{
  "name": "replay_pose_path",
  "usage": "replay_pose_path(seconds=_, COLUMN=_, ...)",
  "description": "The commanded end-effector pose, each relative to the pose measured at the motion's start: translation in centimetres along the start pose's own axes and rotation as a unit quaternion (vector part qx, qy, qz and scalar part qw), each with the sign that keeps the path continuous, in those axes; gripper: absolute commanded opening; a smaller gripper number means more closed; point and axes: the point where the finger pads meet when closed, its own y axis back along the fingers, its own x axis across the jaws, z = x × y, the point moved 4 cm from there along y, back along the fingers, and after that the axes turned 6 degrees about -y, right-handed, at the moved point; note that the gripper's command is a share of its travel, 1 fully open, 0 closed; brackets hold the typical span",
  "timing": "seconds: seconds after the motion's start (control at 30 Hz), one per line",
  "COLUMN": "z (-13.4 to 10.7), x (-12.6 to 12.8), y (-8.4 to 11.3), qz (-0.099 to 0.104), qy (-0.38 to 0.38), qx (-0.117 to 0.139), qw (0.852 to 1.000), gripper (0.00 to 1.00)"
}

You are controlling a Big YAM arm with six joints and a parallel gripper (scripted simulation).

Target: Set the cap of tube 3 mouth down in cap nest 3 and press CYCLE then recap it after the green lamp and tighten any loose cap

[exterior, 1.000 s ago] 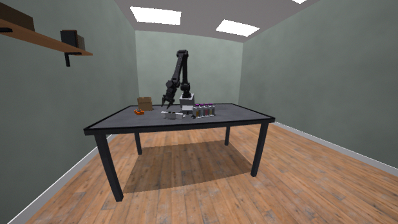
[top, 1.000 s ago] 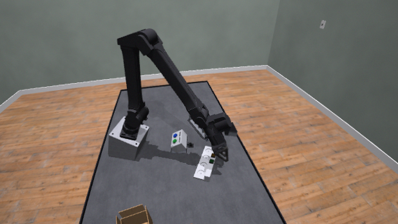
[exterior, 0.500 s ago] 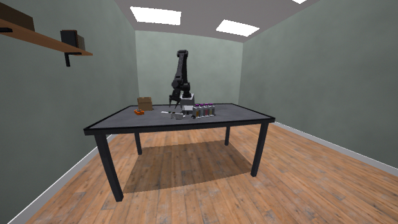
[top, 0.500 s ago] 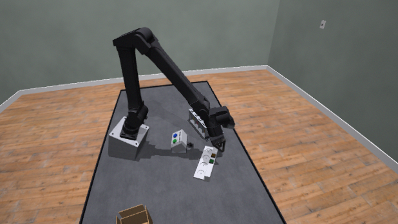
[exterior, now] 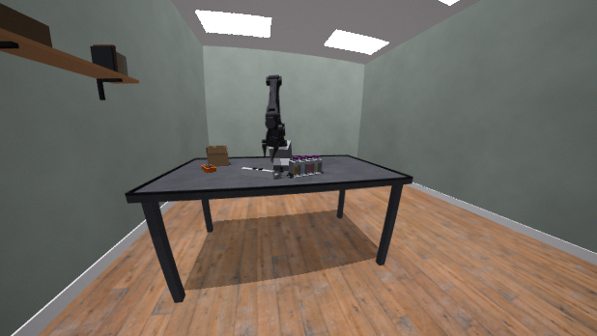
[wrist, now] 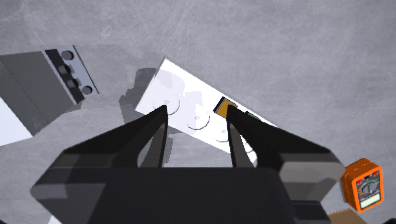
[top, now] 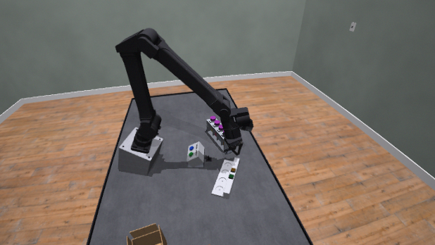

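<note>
The decapping station (top: 215, 133) (exterior: 305, 166) stands on the table with magenta caps (top: 217, 122) on its tubes. In the top view the arm hides the cap nearest to it. The white cap tray (top: 227, 191) (exterior: 249, 169) (wrist: 165, 75) lies flat, and the nests that show hold no cap. Its amber lamp (top: 232, 170) (wrist: 225, 106) and green lamp (top: 231, 176) sit on one side. My gripper (top: 235, 151) (exterior: 265, 149) (wrist: 197, 111) is half open and empty. It hangs between the station and the near end of the tray, a little above the table.
The key housing (top: 196, 158) (exterior: 277, 169) carries the blue key (top: 191, 148) and the green key (top: 190, 154), left of the tray. An orange meter (exterior: 209, 168) (wrist: 362, 186) and a cardboard box (top: 148, 235) (exterior: 217, 155) lie farther off. A grey block (wrist: 30, 95) shows at the wrist view's left edge.
</note>
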Motion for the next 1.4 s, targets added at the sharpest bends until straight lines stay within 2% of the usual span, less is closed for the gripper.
replay_pose_path(seconds=0.0, z=2.8, x=0.2, y=2.5, qz=0.002, qy=0.0, qx=-0.019, qw=1.0, gripper=0.49)
replay_pose_path(seconds=0.03, z=2.8, x=0.2, y=2.5, qz=0.002, qy=0.0, qx=-0.019, qw=1.0, gripper=0.49)
replay_pose_path(seconds=0.1, z=2.6, x=0.8, y=3.0, qz=0.019, qy=0.025, qx=-0.004, qw=1.0, gripper=0.49)
replay_pose_path(seconds=0.17, z=2.6, x=1.2, y=4.2, qz=0.015, qy=0.012, qx=-0.008, qw=1.0, gripper=0.49)
replay_pose_path(seconds=0.27, z=2.5, x=2.1, y=5.4, qz=0.031, qy=0.025, qx=0.004, qw=0.999, gripper=0.49)
replay_pose_path(seconds=0.3, z=2.4, x=2.3, y=5.7, qz=0.028, qy=0.025, qx=0.005, qw=0.999, gripper=0.49)
replay_pose_path(seconds=0.37, z=2.3, x=3.0, y=6.4, qz=0.044, qy=0.038, qx=0.016, qw=0.998, gripper=0.49)
replay_pose_path(seconds=0.4, z=2.1, x=3.2, y=6.7, qz=0.041, qy=0.038, qx=0.017, qw=0.998, gripper=0.49)
replay_pose_path(seconds=0.43, z=1.5, x=4.1, y=5.6, qz=0.051, qy=0.048, qx=0.039, qw=0.997, gripper=0.49)
replay_pose_path(seconds=0.5, z=0.4, x=4.9, y=5.4, qz=0.057, qy=0.056, qx=0.053, qw=0.995, gripper=0.49)
replay_pose_path(seconds=0.53, z=0.3, x=5.3, y=5.5, qz=0.065, qy=0.062, qx=0.059, qw=0.994, gripper=0.49)
replay_pose_path(seconds=0.63, z=0.7, x=5.5, y=5.8, qz=0.07, qy=0.074, qx=0.058, qw=0.993, gripper=0.49)
replay_pose_path(seconds=0.73, z=-0.1, x=6.7, y=5.9, qz=0.087, qy=0.098, qx=0.078, qw=0.988, gripper=0.49)
replay_pose_path(seconds=0.77, z=-2.6, x=7.3, y=5.5, qz=0.086, qy=0.091, qx=0.097, qw=0.987, gripper=0.49)
replay_pose_path(seconds=0.8, z=-2.1, x=7.6, y=5.9, qz=0.092, qy=0.1, qx=0.095, qw=0.986, gripper=0.49)
replay_pose_path(seconds=0.87, z=-3.1, x=8.1, y=6.8, qz=0.094, qy=0.101, qx=0.099, qw=0.985, gripper=0.49)
replay_pose_path(seconds=1.03, z=-3.4, x=8.1, y=6.0, qz=0.095, qy=0.102, qx=0.112, qw=0.984, gripper=0.49)
replay_pose_path(seconds=1.07, z=-1.9, x=7.6, y=6.6, qz=0.092, qy=0.1, qx=0.091, qw=0.986, gripper=0.49)
replay_pose_path(seconds=1.23, z=-1.9, x=7.6, y=6.6, qz=0.092, qy=0.1, qx=0.091, qw=0.986, gripper=0.49)
replay_pose_path(seconds=1.27, z=-3.4, x=7.9, y=6.0, qz=0.094, qy=0.101, qx=0.113, qw=0.984, gripper=0.49)
replay_pose_path(seconds=1.3, z=-3.4, x=7.9, y=6.0, qz=0.095, qy=0.101, qx=0.113, qw=0.984, gripper=0.49)
replay_pose_path(seconds=1.33, z=-1.9, x=7.6, y=6.6, qz=0.092, qy=0.1, qx=0.091, qw=0.986, gripper=0.49)
replay_pose_path(seconds=1.37, z=-1.9, x=7.6, y=6.6, qz=0.092, qy=0.1, qx=0.091, qw=0.986, gripper=0.49)
